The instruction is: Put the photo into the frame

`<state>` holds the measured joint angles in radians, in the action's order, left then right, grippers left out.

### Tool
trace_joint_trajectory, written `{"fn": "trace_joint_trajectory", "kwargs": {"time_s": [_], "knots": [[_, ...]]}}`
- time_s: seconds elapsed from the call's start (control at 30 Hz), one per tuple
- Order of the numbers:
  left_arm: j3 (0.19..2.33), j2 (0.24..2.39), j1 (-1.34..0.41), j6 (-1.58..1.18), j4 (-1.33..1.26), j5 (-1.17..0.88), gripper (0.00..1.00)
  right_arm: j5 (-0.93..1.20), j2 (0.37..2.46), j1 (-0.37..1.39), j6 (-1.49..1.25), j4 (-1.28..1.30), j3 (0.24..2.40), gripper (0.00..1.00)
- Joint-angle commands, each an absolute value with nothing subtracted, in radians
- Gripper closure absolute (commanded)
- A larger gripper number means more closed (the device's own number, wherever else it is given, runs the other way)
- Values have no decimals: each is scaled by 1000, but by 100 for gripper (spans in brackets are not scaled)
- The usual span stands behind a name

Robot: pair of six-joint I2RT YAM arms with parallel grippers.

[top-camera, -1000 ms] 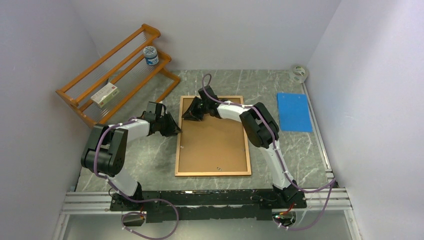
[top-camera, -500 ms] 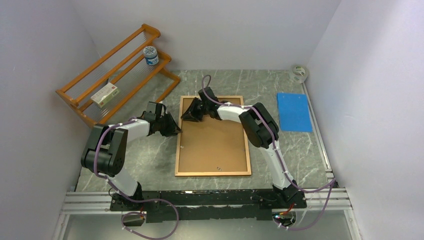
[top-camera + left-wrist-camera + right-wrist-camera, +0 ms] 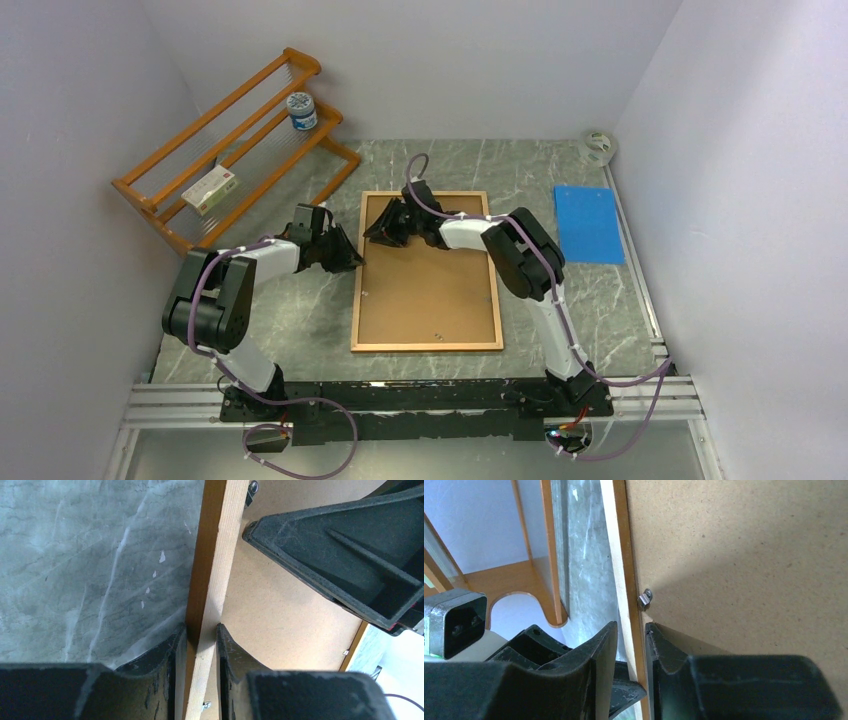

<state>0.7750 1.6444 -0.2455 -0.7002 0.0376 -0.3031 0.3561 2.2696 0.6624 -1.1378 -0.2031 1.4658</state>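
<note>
- The frame (image 3: pixel 427 346) lies flat in the middle of the bench (image 3: pixel 300 310), with its back up. Its long sides run from the near edge toward the far edge.
- The brown back board (image 3: pixel 430 285) fills the frame. I cannot see the photo anywhere; it may be under the board, but that is hidden.
- The left gripper (image 3: pixel 201 635) is pinched on the frame's left side bar, one finger on the outside and one on the board side.
- The right gripper (image 3: pixel 631 630) sits over the same bar, closer to the frame's far left corner. Its fingers are very near the wood on both sides. I cannot tell if it is squeezing or has let go.
- A little metal tab (image 3: pixel 644 599) sticks out at the edge of the board, just past the right fingers.
- I think the job now is to work on this left bar, maybe to lift that side or to get at the tab.
- To do it well, both grippers should move together and slowly, so the thin bar does not twist.
- Hold firm but not too hard, since there is glass in the frame.
- Keep the fingers off the tab unless it needs turning.
- The grippers are near each other, so take care that they do not bump.
</note>
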Motion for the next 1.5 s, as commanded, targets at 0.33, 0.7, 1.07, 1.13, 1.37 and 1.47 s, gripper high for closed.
{"fn": "trace_joint_trajectory", "kwargs": {"time_s": [0.33,0.7,1.07,1.13,1.37,1.47], "knots": [[734,1686,-258,-692,44,-260,85,291,2294,663,-1155,-180,1490,73],[711,1682,-258,-686,39,-266,86,268,2347,660,-1150,-181,1562,72],[703,1660,-257,-686,46,-258,86,275,2285,660,-1147,-268,1495,69],[705,1650,-257,-692,47,-256,85,267,2216,656,-1121,-289,1445,68],[714,1646,-255,-708,44,-267,78,215,2064,585,-1044,-198,1365,56],[713,1655,-255,-705,45,-267,74,225,2071,535,-1043,-173,1365,54]]}}
